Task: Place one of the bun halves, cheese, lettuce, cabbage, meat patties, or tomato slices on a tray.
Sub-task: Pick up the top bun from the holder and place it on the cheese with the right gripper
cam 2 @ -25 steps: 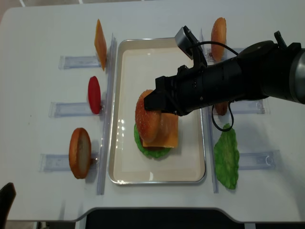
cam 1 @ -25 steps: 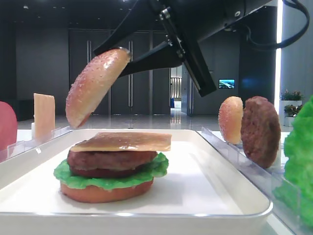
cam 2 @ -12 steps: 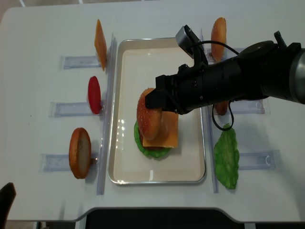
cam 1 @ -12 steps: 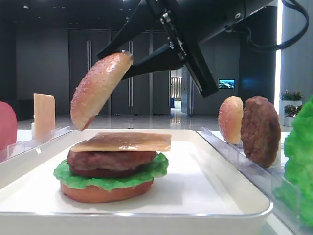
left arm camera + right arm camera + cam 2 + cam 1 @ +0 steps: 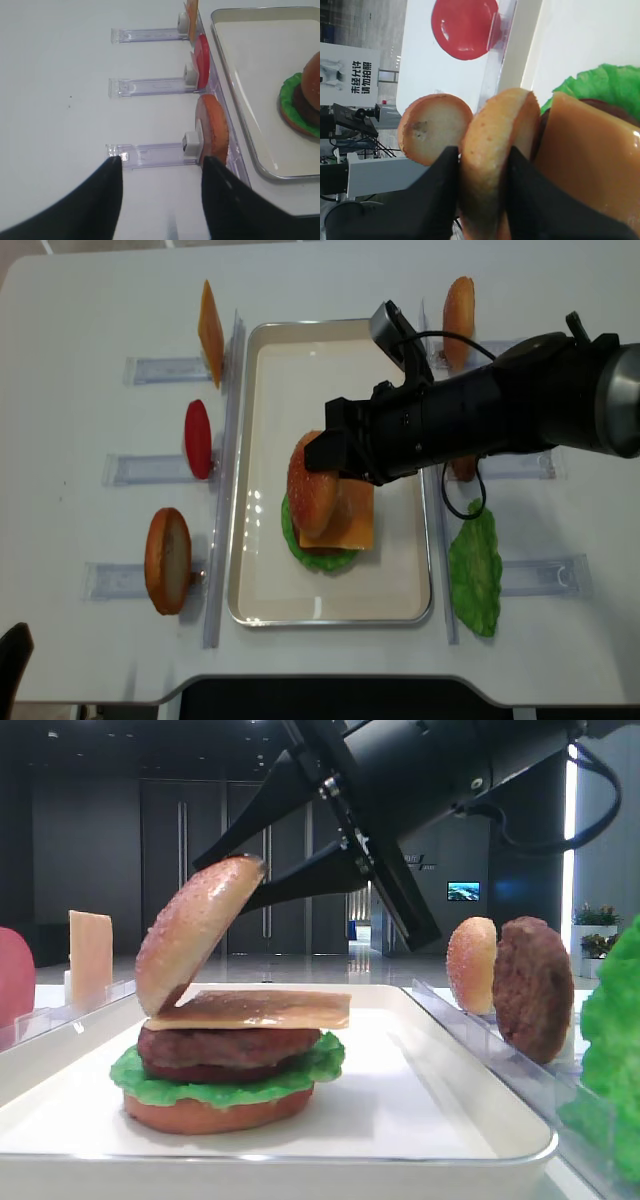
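My right gripper [image 5: 482, 152] is shut on the sesame bun top [image 5: 195, 935], which it holds tilted on edge above the stack on the white tray [image 5: 450, 1070]. The bun's lower edge reaches the left edge of the cheese slice [image 5: 260, 1008]. Under the cheese lie a meat patty [image 5: 225, 1048], lettuce [image 5: 150, 1078] and a bottom bun [image 5: 215, 1113]. From overhead the bun top [image 5: 308, 485] covers the stack's left side. My left gripper [image 5: 161, 160] hovers open and empty over the table, left of the tray.
Clear racks flank the tray. On the left stand a cheese slice [image 5: 210, 320], a tomato slice [image 5: 198, 438] and a bun half [image 5: 167, 560]. On the right stand a bun half [image 5: 459, 308], a patty [image 5: 530, 988] and lettuce [image 5: 476, 570].
The right gripper has lowered the bun top toward the stack, bringing its lower edge down to the cheese. The left gripper has not moved.
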You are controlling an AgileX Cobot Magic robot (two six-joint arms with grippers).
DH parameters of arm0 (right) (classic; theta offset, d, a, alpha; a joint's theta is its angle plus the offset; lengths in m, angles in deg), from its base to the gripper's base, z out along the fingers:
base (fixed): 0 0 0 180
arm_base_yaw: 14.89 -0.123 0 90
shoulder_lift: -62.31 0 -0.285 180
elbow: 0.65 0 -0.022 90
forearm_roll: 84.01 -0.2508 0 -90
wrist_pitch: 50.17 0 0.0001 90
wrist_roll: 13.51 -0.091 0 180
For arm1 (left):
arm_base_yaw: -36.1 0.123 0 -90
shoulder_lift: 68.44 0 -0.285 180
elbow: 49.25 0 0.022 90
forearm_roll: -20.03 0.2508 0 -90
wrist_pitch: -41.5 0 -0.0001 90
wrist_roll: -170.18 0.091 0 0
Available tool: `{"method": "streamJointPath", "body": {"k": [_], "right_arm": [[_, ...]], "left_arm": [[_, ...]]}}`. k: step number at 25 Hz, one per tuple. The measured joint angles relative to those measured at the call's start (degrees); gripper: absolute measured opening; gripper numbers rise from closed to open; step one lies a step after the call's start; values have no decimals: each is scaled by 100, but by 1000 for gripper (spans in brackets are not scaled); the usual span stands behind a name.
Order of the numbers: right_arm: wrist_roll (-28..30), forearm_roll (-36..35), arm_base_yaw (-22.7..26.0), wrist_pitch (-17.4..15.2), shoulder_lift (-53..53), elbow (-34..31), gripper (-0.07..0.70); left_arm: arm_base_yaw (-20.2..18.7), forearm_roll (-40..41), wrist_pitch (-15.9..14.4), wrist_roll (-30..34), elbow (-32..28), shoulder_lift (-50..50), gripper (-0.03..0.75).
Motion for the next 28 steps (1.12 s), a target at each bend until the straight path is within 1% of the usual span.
{"method": "streamJointPath", "body": {"k": [14,28], "right_arm": [[5,-149,0,-150,217,5,202],[-1,-138,0,-145,221,5,202]], "left_arm": [[0,0,0,0,0,0,391],[0,-5,0,0,0,0,391]]}}
